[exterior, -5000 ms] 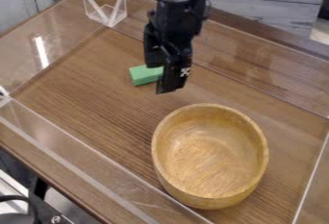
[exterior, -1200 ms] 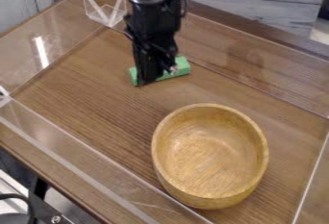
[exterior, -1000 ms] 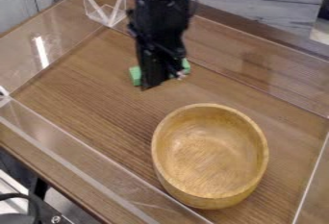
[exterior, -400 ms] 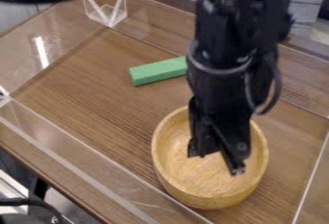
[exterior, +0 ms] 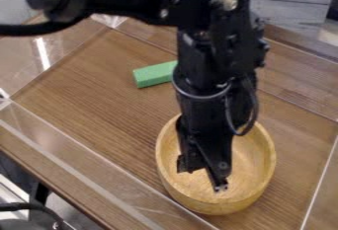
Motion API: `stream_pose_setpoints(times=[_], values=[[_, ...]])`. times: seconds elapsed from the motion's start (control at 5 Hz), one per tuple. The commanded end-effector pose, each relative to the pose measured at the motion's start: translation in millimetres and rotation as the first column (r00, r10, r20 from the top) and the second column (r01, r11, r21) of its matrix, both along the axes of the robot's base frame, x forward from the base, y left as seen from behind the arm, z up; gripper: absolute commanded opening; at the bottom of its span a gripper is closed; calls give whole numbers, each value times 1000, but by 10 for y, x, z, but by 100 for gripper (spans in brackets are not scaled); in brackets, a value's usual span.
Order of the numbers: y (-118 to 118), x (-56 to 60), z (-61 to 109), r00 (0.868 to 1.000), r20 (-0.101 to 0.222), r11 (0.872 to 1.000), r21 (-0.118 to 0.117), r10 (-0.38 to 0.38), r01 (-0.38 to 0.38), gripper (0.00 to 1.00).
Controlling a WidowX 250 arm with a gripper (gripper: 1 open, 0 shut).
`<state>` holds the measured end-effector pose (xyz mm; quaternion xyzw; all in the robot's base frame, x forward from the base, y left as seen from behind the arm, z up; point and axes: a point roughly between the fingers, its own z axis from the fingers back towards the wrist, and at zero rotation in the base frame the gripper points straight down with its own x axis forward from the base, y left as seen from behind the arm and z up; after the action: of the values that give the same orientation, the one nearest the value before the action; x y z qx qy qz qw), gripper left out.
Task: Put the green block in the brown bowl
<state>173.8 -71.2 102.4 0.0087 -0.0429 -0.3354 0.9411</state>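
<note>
The green block (exterior: 156,73) lies flat on the wooden table, left of and behind the brown bowl (exterior: 267,167). Part of it is hidden behind the arm. My gripper (exterior: 214,178) points down into the brown bowl, its dark fingers spread apart just above the bowl's inner floor. It is open and I see nothing green between its fingers. The black arm covers the bowl's far-left rim and much of the upper middle of the view.
The wooden tabletop (exterior: 93,86) is framed by clear plastic walls (exterior: 53,135) along the left and front. A dark edge and cables show at the bottom left corner (exterior: 34,214).
The gripper has left the green block and swung right and forward over the brown bowl, then dropped a little lower inside it. The block stays on the table.
</note>
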Motion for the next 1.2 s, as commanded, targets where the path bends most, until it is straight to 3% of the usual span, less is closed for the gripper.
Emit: stream_pose_setpoints(times=[0.0, 1.0], values=[[4, 60, 25, 999, 32, 999, -35, 15, -14, 0], [61, 114, -159, 997, 2, 986, -143, 81, -80, 0]])
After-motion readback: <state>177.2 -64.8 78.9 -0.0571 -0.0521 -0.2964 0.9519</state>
